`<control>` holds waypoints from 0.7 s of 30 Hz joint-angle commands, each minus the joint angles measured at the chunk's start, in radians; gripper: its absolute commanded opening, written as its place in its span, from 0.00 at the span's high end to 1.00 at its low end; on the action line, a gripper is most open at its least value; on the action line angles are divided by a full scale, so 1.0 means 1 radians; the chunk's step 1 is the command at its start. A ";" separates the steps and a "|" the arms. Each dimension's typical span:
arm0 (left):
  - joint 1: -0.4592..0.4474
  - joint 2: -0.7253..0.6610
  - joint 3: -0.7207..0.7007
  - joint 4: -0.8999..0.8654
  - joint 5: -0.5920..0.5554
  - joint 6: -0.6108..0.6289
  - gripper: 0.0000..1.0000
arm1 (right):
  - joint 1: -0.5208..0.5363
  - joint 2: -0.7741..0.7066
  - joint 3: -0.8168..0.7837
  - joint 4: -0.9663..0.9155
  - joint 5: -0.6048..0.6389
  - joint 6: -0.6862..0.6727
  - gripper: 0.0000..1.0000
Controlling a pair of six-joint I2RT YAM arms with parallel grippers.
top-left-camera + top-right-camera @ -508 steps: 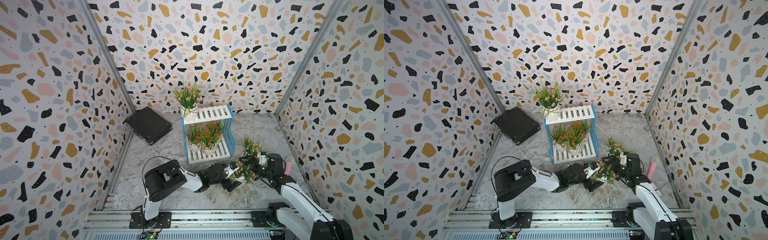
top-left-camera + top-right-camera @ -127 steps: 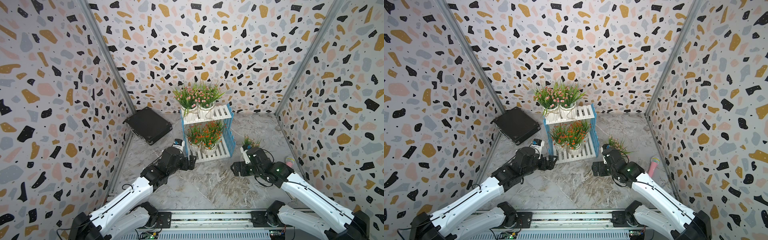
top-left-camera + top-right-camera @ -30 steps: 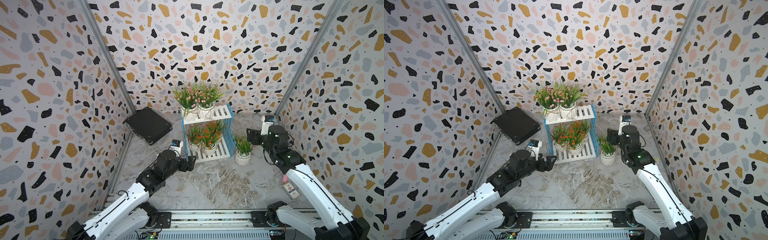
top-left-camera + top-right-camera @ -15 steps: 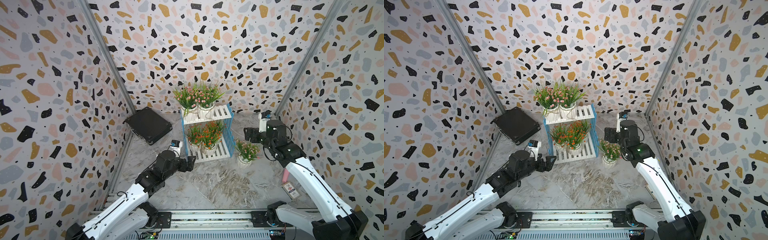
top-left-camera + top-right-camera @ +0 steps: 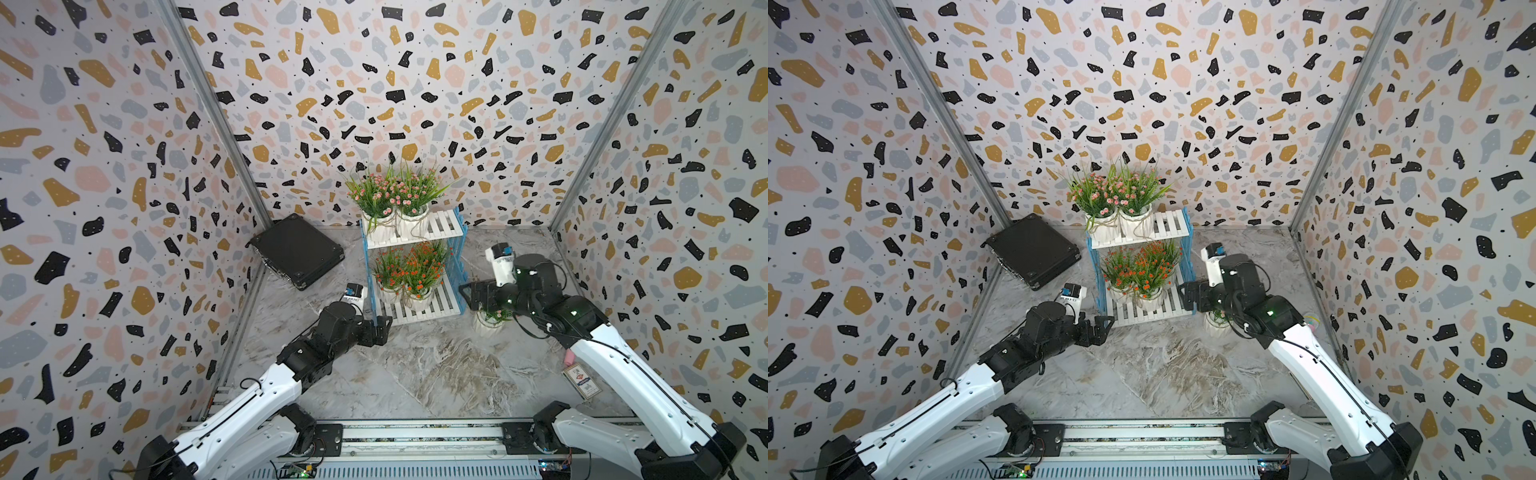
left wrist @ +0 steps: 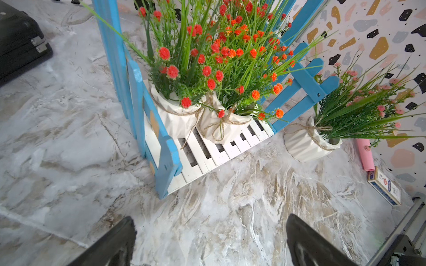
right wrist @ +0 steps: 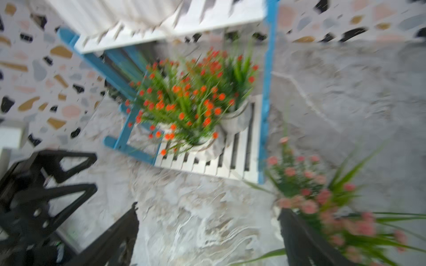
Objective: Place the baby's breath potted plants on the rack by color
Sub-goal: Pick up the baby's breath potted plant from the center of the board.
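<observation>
Now | left tool [image 6: 211, 221] spread, empty | right tool [image 7: 208, 208] spread, pink plant [image 7: 306, 191] beside | box [image 6: 383, 186] print illegible

right gripper [image 5: 468, 296] has stayed open and swung over the floor pink plant [image 5: 487, 329]

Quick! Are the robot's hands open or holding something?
Left gripper: open, holding nothing.
Right gripper: open, holding nothing; the pink plant stands on the floor close by.
</observation>
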 commanded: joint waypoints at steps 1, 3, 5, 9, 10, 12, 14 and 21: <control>-0.007 -0.001 -0.005 0.032 -0.013 0.001 0.00 | 0.109 -0.011 -0.052 -0.012 0.022 0.076 0.02; -0.010 -0.001 -0.005 0.036 -0.016 -0.001 0.00 | 0.168 -0.012 -0.101 0.011 0.052 0.107 0.02; -0.013 0.001 -0.007 0.039 -0.018 -0.001 0.00 | 0.188 -0.012 -0.166 0.050 0.057 0.147 0.01; -0.020 0.003 -0.007 0.043 -0.021 -0.003 0.00 | 0.194 -0.018 -0.290 0.076 0.186 0.200 0.01; -0.021 0.002 -0.007 0.043 -0.021 -0.003 0.00 | 0.194 -0.016 -0.312 0.068 0.231 0.210 0.01; -0.024 0.003 -0.008 0.043 -0.022 -0.001 0.00 | 0.190 -0.011 -0.359 0.062 0.335 0.234 0.01; -0.025 0.003 -0.009 0.045 -0.022 -0.001 0.00 | 0.169 -0.013 -0.401 0.083 0.383 0.245 0.01; -0.027 0.003 -0.022 0.070 -0.015 0.001 0.00 | 0.085 -0.030 -0.527 0.271 0.505 0.233 0.01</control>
